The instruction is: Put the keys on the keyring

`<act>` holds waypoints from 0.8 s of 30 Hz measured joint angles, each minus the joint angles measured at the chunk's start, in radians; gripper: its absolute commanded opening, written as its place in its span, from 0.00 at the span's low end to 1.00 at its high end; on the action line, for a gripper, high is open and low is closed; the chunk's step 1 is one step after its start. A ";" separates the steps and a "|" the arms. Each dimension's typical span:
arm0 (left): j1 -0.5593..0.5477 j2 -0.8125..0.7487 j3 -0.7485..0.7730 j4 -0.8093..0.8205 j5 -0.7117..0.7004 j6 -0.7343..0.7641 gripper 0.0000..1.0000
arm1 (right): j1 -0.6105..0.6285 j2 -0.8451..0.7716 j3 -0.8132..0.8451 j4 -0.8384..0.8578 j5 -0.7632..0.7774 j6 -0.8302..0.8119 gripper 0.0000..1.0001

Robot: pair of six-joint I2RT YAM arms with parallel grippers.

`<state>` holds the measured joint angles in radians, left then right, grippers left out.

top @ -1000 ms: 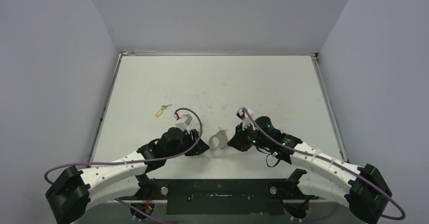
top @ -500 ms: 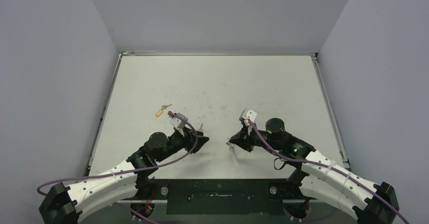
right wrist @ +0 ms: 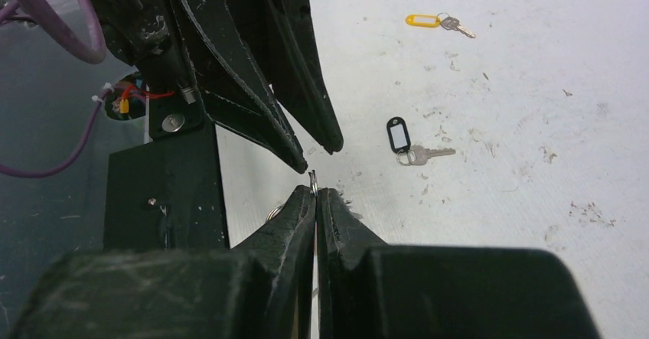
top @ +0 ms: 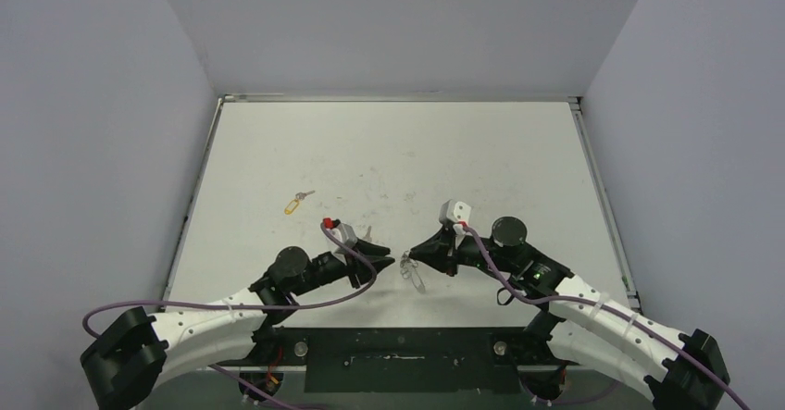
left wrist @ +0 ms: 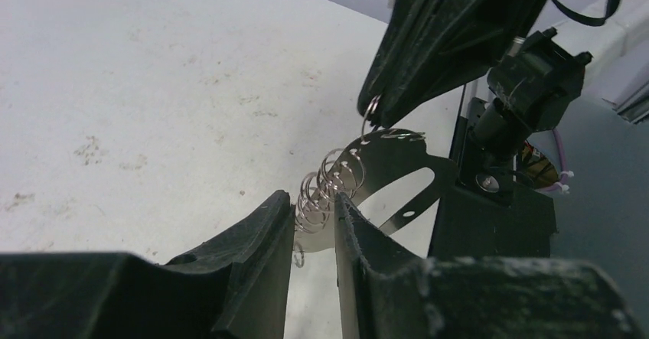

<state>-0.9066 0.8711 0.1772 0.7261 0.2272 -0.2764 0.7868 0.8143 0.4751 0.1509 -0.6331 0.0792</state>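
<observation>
Top view first: both arms are nose to nose near the front of the table [top: 398,151], with the keyring [top: 414,271] hanging between them. My guess is that keeps the loop free for threading. The yellow-tag key [top: 294,203] lies well apart, back and to the left.

Left wrist view: the left claw [left wrist: 314,210] stands a narrow gap open, with the chain [left wrist: 329,182] of small rings beyond its fingertips. It neither grips nor brackets the chain yet; it is only approaching.

Right wrist view: the right claw [right wrist: 315,195] is pinched fully shut on the chain's end ring, holding it up. The black-tag key [right wrist: 399,136] waits on the table beyond, its white label blank. There is no readable writing anywhere.
</observation>
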 measured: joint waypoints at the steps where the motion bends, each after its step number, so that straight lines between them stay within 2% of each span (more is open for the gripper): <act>1: -0.004 0.014 0.000 0.025 0.018 0.019 0.23 | 0.000 -0.002 -0.009 0.015 -0.003 0.001 0.00; 8: -0.027 0.080 0.000 0.139 0.094 0.091 0.24 | 0.012 -0.045 -0.100 0.103 -0.011 0.000 0.00; 15: -0.047 0.101 0.005 0.203 0.130 0.136 0.20 | 0.023 -0.050 -0.102 0.151 -0.011 0.000 0.00; 24: -0.070 0.135 0.019 0.238 0.142 0.163 0.19 | 0.045 -0.029 -0.102 0.190 -0.011 0.006 0.00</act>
<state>-0.9768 1.0061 0.1967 0.9642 0.3695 -0.1131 0.8318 0.7849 0.3733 0.3405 -0.6445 0.0853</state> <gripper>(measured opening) 0.194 0.030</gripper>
